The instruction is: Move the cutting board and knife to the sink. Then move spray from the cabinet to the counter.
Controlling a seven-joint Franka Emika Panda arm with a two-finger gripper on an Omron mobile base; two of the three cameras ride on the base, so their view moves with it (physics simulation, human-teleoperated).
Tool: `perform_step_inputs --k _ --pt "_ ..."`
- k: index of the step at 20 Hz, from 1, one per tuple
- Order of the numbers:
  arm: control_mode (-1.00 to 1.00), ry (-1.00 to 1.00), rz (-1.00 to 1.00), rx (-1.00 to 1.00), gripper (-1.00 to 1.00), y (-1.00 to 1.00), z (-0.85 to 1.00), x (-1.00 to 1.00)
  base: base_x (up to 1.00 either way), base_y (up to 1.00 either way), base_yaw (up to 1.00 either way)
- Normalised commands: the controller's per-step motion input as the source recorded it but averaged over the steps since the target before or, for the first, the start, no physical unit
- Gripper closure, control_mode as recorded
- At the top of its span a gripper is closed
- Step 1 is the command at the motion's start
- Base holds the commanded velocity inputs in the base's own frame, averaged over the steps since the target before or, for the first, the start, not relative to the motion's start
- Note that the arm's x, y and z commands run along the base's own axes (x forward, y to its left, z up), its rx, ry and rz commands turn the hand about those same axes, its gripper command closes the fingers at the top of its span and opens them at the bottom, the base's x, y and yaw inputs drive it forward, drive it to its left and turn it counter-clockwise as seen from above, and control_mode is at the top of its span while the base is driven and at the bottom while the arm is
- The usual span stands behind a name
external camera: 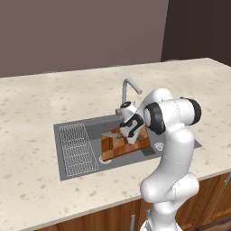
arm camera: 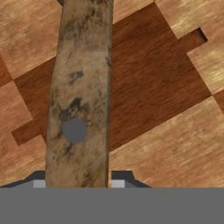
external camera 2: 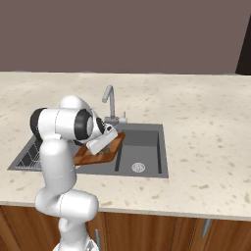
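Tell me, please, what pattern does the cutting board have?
The cutting board has a patchwork of light and dark reddish-brown wooden blocks, clearest in the hand view.

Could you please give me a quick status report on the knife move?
Gripper shut on knife, low over cutting board. Board propped in sink. Nothing in the way.
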Motion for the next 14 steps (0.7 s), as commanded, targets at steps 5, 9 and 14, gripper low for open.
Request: perform_step_inputs --k 5,9,14 --pt "-1.00 -0.04 0.00 0.00 -1.00 0.01 -0.15 0.09 0.00 0.00 0.00" --pt "-1.00 -0.04 -0.01 0.00 -1.00 0.07 0.07 -0.21 0.00 0.00 0.00" --pt "-1.00 -0.08 -0.05 0.00 -1.00 0.23 0.47 -0.35 0.00 0.00 0.00"
